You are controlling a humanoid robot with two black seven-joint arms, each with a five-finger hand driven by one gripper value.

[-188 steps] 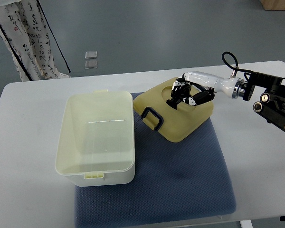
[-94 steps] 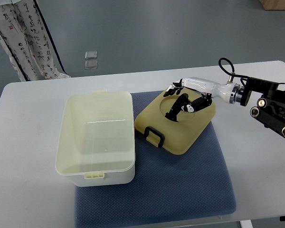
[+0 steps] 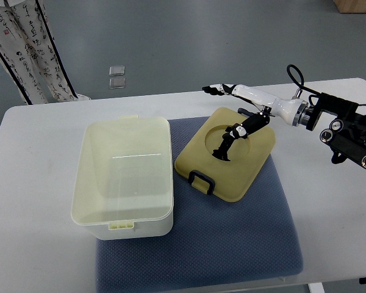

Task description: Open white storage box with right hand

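In the upper left corner of the frame, a person's patterned garment (image 3: 30, 49) is hanging down over the grey floor. Just right of it, two small clear squares (image 3: 116, 77) are lying on the floor beyond the far edge of the white tabletop (image 3: 30, 201).

The white storage box (image 3: 125, 177) is sitting at centre left, open and showing a bare interior, with its right and lower portions resting on a blue-grey mat (image 3: 232, 238) that is covering the middle of the tabletop. Immediately to its right, apart from it, the cream-coloured lid (image 3: 244, 168) is lying flat on the mat with its black latch handle (image 3: 201, 181) pointing toward the lower edge of the frame and a round recess showing on its top.

The right hand (image 3: 235, 113) is reaching in from the right edge over the lid's upper part. Its fingers are spread and gripping nothing: the white ones (image 3: 222, 90) are pointing left past the lid's far corner, while a dark finger (image 3: 226, 143) is angling down to the round recess, though actual contact cannot be judged.
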